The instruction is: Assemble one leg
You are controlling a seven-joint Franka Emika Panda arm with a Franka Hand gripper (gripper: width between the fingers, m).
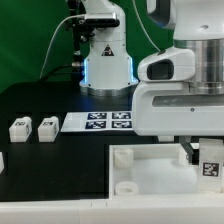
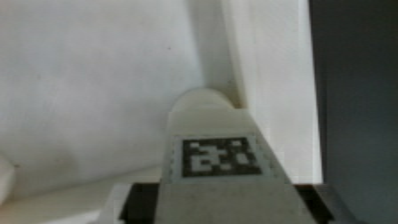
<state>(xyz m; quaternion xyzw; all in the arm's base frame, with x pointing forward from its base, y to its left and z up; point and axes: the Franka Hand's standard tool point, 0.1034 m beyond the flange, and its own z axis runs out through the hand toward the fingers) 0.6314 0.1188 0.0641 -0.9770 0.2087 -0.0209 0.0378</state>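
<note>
My gripper (image 1: 203,152) is at the exterior view's right, low over the large white tray (image 1: 140,170). It is shut on a leg (image 1: 211,165), a small white block with a black-and-white tag. In the wrist view the leg (image 2: 217,150) stands between my dark fingers (image 2: 146,200), its tip against the tray's raised wall (image 2: 267,60). Two more legs (image 1: 19,127) (image 1: 48,127) lie side by side on the black table at the exterior view's left.
The marker board (image 1: 97,121) lies flat behind the tray. The arm's white base (image 1: 107,55) stands at the back. A white part shows at the left edge (image 1: 2,160). The table's front edge runs below the tray.
</note>
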